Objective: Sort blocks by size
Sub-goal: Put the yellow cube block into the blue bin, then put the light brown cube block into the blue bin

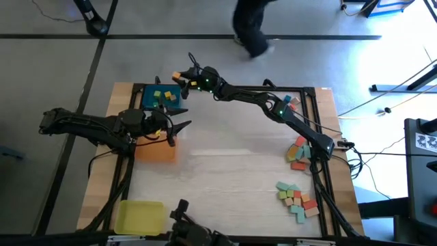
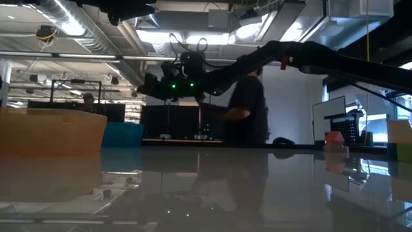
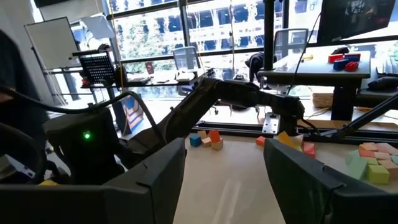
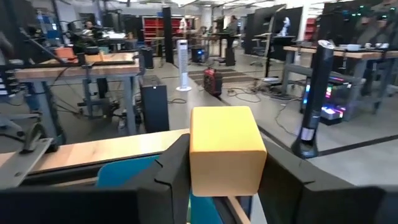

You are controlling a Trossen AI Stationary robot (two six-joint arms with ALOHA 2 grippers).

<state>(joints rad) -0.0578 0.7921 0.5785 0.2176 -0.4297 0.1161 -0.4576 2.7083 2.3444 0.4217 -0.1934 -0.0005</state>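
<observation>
My right gripper (image 1: pixel 180 76) reaches over the far edge of the blue tray (image 1: pixel 151 94) and is shut on a yellow block (image 4: pixel 225 158). It hangs above the table in the low view (image 2: pixel 153 87). The blue tray holds a few yellow and green blocks (image 1: pixel 164 96). My left gripper (image 1: pixel 179 130) is open and empty above the orange tray (image 1: pixel 156 152); its fingers (image 3: pixel 155 180) frame the table. More blocks lie in heaps at the right (image 1: pixel 299 152), at the near right (image 1: pixel 297 197), and a few at the far right (image 1: pixel 290 102). My right gripper pinches the yellow block by two opposite side faces (image 4: pixel 194 163) between its two fingers. The block is lifted clear, above the blue tray's far edge (image 4: pixel 124 174). Its top and front faces show between the fingers.
A yellow tray (image 1: pixel 138 216) lies at the near left corner. The middle of the table (image 1: pixel 232 171) is bare and white. A black frame (image 1: pixel 315 130) runs along the table's sides. A person (image 1: pixel 251 27) stands beyond the far edge, also in the low view (image 2: pixel 248 109).
</observation>
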